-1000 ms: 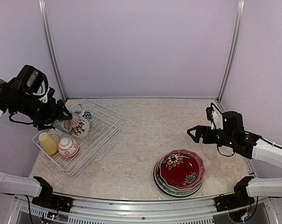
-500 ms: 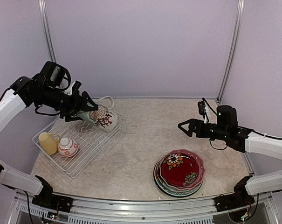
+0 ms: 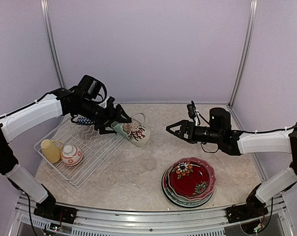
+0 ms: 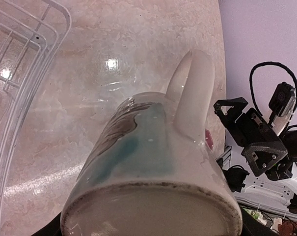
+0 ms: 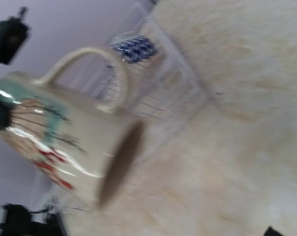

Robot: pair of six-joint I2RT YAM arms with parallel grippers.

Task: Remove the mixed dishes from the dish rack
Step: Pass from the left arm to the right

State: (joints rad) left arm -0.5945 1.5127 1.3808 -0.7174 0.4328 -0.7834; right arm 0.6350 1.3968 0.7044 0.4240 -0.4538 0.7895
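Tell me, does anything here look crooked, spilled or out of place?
Only the cream floral mug: the left gripper holds it tipped on its side in mid-air beside the dish rack, its mouth towards the open right gripper. The rack sits skewed on the table. Nothing looks spilled or broken.

Cream floral mug out of dish rack — carried right, over table; right fingers swung left toward it.

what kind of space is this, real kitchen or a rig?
Most likely a lab test booth, not a kitchen: plain lilac wall panels held by metal frame posts, and one marble-look table carrying a dish rack and a stack of plates.
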